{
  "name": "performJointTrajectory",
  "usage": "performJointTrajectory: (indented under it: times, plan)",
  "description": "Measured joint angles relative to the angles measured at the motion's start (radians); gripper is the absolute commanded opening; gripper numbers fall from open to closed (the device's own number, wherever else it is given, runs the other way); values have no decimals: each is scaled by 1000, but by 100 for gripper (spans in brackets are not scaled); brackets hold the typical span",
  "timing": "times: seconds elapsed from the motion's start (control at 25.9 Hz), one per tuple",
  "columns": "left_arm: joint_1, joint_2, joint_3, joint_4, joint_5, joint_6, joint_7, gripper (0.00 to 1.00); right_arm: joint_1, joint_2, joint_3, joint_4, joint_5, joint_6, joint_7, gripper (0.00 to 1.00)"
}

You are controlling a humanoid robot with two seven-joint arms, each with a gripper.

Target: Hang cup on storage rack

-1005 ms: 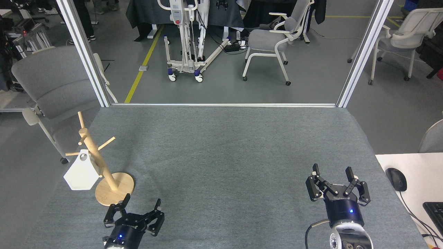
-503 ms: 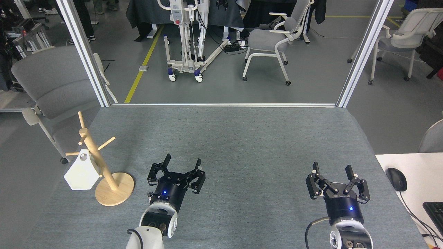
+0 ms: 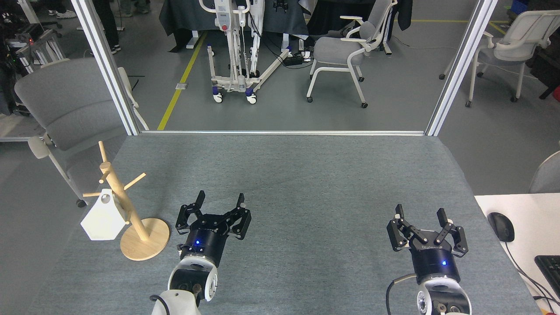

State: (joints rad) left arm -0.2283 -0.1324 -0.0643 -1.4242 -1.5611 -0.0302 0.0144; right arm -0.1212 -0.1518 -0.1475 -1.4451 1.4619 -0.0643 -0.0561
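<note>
Already hung: cup on a left-side peg of the storage rack, at the left edge of the grey surface. Left tool spread, holding nothing, just right of the rack's disc base. Right tool spread too, well apart, near the right edge. Nothing between the tools. Beyond: grey chair behind the rack, computer mouse (on a white side desk) beside the right tool.
</note>
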Motion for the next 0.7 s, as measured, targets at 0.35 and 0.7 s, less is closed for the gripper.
performJointTrajectory:
  times: [0.35, 0.7]
  plan:
    - [24, 2, 0, -34, 0, -1, 0, 99, 0, -1, 0, 0, 0, 0, -3, 100]
    - [26, 3, 0, -34, -1, -1, -2, 99, 0, -3, 0, 0, 0, 0, -4, 100]
